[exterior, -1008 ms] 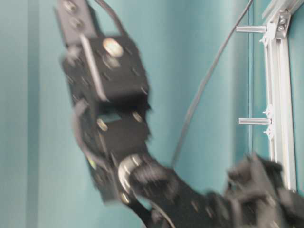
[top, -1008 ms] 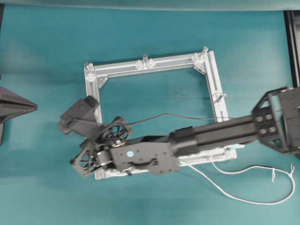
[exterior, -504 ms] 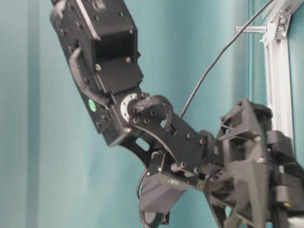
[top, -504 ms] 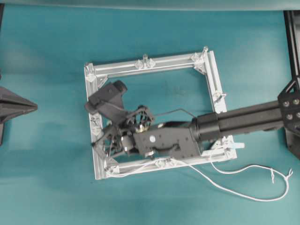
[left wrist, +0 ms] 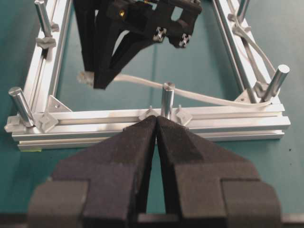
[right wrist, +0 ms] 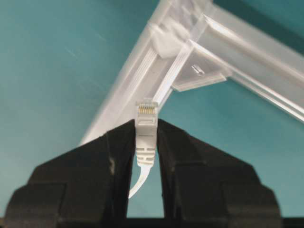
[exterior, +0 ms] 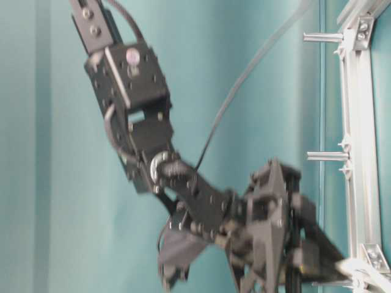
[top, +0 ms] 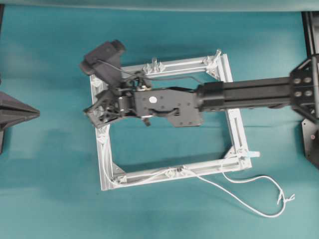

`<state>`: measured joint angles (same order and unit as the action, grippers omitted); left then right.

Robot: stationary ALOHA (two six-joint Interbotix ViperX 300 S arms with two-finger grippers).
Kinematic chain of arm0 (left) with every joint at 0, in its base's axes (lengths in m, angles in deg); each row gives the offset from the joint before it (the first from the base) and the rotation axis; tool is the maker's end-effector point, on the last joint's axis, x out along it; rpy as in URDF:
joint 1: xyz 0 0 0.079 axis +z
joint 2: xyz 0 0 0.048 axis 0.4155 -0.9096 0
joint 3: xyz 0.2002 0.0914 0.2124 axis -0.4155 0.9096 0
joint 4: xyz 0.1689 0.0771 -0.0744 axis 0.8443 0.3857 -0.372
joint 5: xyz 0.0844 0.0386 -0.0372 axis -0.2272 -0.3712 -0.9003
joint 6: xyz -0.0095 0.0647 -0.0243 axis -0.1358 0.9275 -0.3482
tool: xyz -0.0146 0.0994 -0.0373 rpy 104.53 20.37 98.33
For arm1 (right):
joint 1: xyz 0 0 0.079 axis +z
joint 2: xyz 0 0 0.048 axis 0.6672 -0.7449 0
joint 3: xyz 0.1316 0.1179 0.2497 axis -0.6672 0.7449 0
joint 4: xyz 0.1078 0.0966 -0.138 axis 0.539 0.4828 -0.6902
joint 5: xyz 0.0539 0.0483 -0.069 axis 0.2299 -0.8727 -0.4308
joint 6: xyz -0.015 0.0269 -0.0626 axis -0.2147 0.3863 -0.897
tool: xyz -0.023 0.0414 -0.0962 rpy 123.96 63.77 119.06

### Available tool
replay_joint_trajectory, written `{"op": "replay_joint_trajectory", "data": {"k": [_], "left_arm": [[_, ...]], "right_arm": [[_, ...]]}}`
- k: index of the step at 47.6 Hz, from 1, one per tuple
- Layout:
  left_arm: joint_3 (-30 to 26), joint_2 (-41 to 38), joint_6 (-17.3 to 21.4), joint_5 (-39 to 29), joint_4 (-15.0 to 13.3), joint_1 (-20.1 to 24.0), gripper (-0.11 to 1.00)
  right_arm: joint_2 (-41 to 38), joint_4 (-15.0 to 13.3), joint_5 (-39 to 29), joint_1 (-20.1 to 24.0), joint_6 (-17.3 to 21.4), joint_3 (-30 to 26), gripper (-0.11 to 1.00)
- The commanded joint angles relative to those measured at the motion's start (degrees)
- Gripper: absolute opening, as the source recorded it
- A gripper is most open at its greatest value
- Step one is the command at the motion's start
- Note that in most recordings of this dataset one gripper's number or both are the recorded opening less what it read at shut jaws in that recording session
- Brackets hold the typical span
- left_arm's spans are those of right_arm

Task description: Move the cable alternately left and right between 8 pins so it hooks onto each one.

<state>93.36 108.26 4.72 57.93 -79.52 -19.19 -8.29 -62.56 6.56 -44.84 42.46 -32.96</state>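
Note:
My right gripper (right wrist: 146, 124) is shut on the cable's white plug (right wrist: 146, 121), whose gold contacts stick out past the fingertips. In the overhead view that gripper (top: 97, 113) hangs over the frame's left rail near the upper-left corner. The white cable (top: 149, 175) lies along the near rail, rounds the lower-left corner pin (left wrist: 278, 80) and passes on the inner side of the left rail's middle pin (left wrist: 166, 97). Its slack and tie knot (top: 286, 199) lie at the lower right. My left gripper (left wrist: 156, 118) is shut and empty, just outside the left rail.
The silver rectangular frame (top: 229, 124) lies flat on the teal table, with upright pins at its corners and mid-rails, such as the far-rail pin (top: 154, 62). The right arm (top: 249, 94) spans the frame's upper half. Triangular brackets (right wrist: 199, 71) sit in the corners.
My right gripper, holding the plug, has moved from outside the lower-left corner into the frame and up along the left rail. The cable's slack loop at the right has shrunk.

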Motion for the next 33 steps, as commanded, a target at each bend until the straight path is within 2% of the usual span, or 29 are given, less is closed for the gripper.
{"op": "replay_joint_trajectory", "data": {"k": [1,9,20,33], "left_arm": [[-0.5,-0.4,-0.3,0.4,0.2,-0.2,0.08],[-0.5,-0.4,-0.3,0.4,0.3,-0.2,0.08],[-0.5,-0.4,-0.3,0.4,0.2,-0.2,0.08],[-0.5,-0.4,-0.3,0.4,0.2,-0.3,0.08]], "right_arm": [[-1.0,1.7,0.1,0.1,-2.0,-4.7,0.15],[-5.0,4.5,-1.0,0.1,-6.7,-11.0,0.15],[-7.4,4.9,-1.8,-0.1,-10.6,-16.2,0.15],[-10.3,5.2,-1.9,-0.8,-11.3,-21.4,0.15]]}}
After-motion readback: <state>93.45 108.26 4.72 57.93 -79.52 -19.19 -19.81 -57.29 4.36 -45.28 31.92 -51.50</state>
